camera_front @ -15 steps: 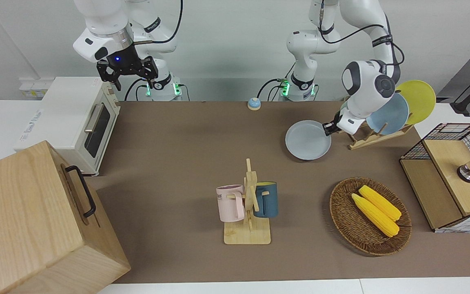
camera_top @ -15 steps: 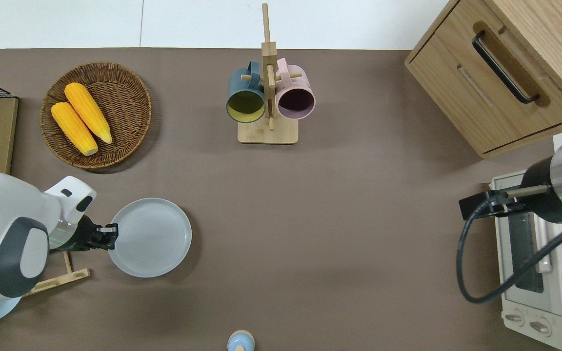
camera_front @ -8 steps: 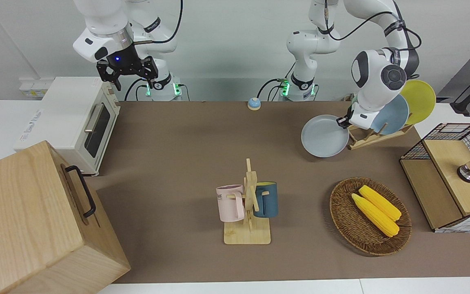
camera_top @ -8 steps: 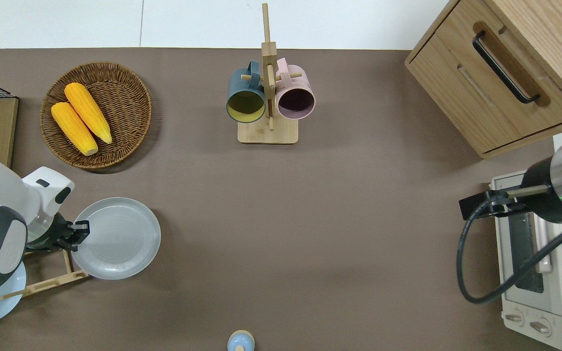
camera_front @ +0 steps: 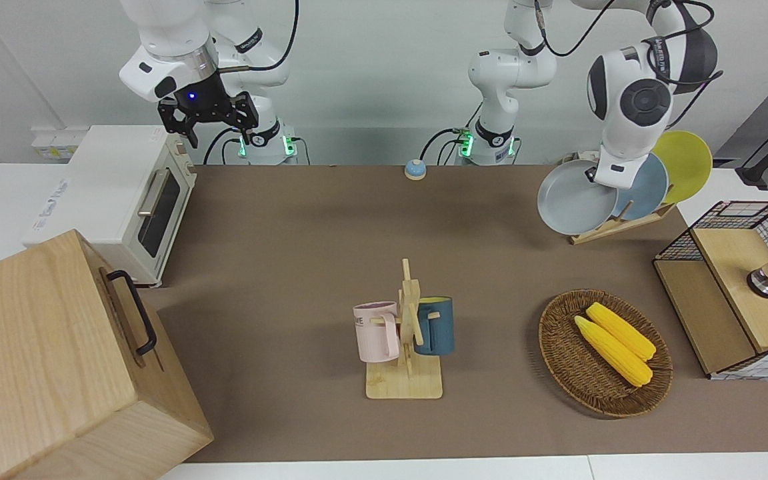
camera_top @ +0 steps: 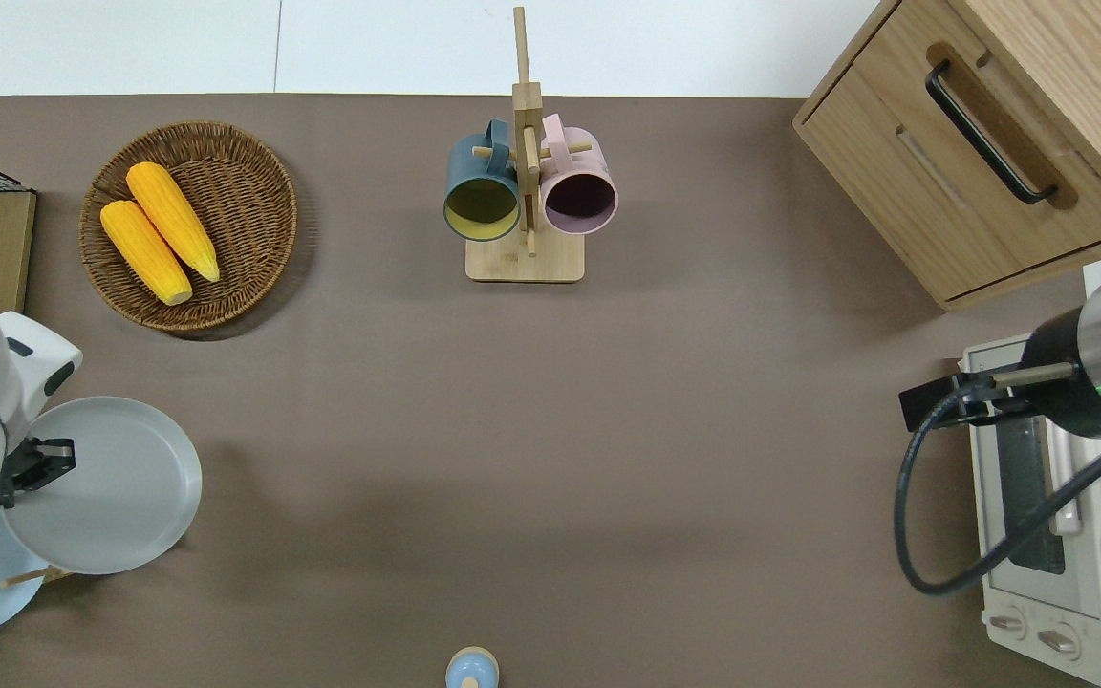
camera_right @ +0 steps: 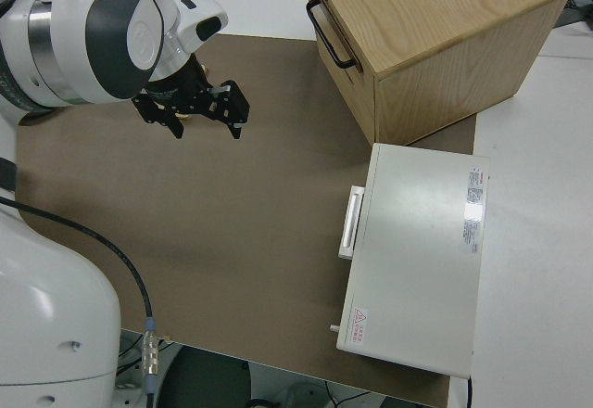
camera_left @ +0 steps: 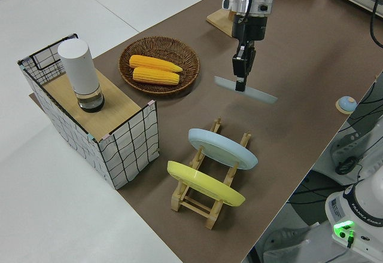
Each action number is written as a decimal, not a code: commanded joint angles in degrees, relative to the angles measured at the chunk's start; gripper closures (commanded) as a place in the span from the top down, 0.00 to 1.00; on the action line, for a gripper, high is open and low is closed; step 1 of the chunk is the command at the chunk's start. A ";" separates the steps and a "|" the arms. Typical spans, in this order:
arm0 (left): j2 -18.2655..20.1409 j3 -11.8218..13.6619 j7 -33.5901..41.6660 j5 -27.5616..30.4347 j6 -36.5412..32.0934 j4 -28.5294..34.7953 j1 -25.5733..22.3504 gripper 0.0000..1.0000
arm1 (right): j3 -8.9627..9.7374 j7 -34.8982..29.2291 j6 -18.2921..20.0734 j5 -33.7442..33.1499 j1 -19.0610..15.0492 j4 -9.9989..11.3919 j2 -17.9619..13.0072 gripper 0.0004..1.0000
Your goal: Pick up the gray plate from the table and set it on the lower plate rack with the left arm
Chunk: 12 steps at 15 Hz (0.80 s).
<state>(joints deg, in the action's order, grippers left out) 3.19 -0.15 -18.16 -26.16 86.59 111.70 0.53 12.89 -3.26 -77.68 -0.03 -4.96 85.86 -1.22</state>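
My left gripper (camera_front: 592, 175) is shut on the rim of the gray plate (camera_front: 572, 199) and holds it in the air, slightly tilted. In the overhead view the gray plate (camera_top: 116, 487) and the gripper (camera_top: 39, 463) are over the lower plate rack's empty end, hiding most of the rack (camera_top: 30, 575). The left side view shows the plate (camera_left: 254, 91) above the table (camera_front: 304, 233), clear of the rack (camera_left: 215, 128). The rack (camera_front: 614, 227) holds a sky-blue plate (camera_front: 647, 185) and a yellow plate (camera_front: 689, 163). My right arm is parked, its gripper (camera_front: 209, 123) open.
A wicker basket with two corn cobs (camera_front: 604, 353) and a wire crate (camera_front: 737, 280) stand toward the left arm's end. A mug stand with two mugs (camera_front: 404, 333) is mid-table. A toaster oven (camera_front: 124, 200) and a wooden cabinet (camera_front: 44, 367) stand at the right arm's end. A small blue bell (camera_front: 415, 169) sits near the robots.
My left gripper has lifted the gray plate off the table and carried it toward the left arm's end, over the rack. The right arm has not moved.
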 commanded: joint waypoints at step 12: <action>-3.80 -4.16 -18.13 -20.24 -7.66 6.95 0.70 0.00 | 0.38 0.19 0.87 0.20 -0.84 -0.35 -0.27 0.99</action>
<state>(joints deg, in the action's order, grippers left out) 0.03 -4.21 -33.13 -44.92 79.96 117.37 0.84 12.89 -3.26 -77.68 -0.03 -4.96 85.86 -1.22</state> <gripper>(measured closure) 0.974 0.009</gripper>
